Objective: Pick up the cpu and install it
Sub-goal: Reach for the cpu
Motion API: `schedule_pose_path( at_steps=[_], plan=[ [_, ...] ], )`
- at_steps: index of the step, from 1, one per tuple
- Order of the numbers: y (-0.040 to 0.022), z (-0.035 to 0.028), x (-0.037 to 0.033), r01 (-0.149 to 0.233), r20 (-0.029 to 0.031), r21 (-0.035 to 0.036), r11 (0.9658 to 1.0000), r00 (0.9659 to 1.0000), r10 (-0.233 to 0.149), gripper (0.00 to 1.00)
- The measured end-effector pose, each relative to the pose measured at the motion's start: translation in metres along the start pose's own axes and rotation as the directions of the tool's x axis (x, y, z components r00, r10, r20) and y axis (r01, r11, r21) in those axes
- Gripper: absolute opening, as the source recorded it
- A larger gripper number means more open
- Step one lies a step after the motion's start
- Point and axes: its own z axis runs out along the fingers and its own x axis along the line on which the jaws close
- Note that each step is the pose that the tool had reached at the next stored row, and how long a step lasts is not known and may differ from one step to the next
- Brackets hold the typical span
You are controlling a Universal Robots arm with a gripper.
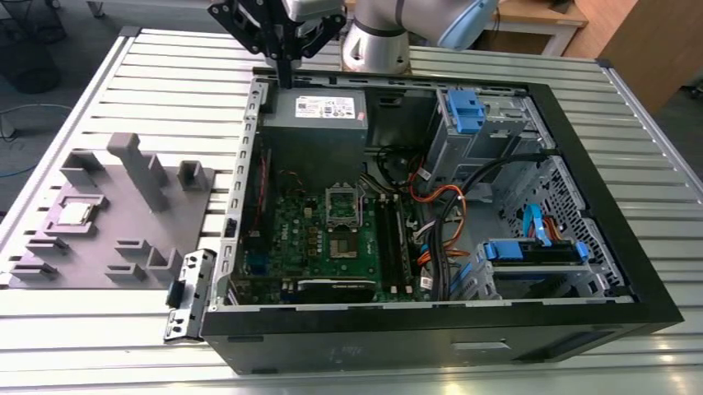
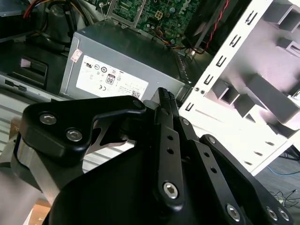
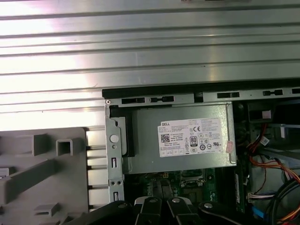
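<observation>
One gripper (image 1: 283, 80) hangs over the far rim of the open computer case (image 1: 439, 329), fingers pressed together with nothing between them. Its tip is just above the grey power supply (image 1: 318, 111). The supply's white label (image 3: 190, 137) carries rows of small print and certification marks. Well apart, toward the exterior view's left, the cpu (image 1: 75, 214) lies flat in a recess of the grey fixture (image 1: 110, 234) on the slatted table (image 1: 165, 66) — the motherboard socket (image 1: 344, 207) sits mid-board inside the case.

An open computer case (image 1: 439, 333) lay on the slatted table (image 1: 165, 66), a grey power supply (image 1: 318, 115) adjoining its green motherboard (image 1: 313, 239); a grey fixture (image 1: 137, 210) sat just beside.
</observation>
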Motion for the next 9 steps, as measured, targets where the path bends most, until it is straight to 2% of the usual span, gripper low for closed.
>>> schedule_pose_path(
  at_steps=[9],
  plan=[
    [-0.0009,-0.0004,0.0124,0.000,0.0007,0.0000,1.0000,1.0000,0.000,0.11]
  ],
)
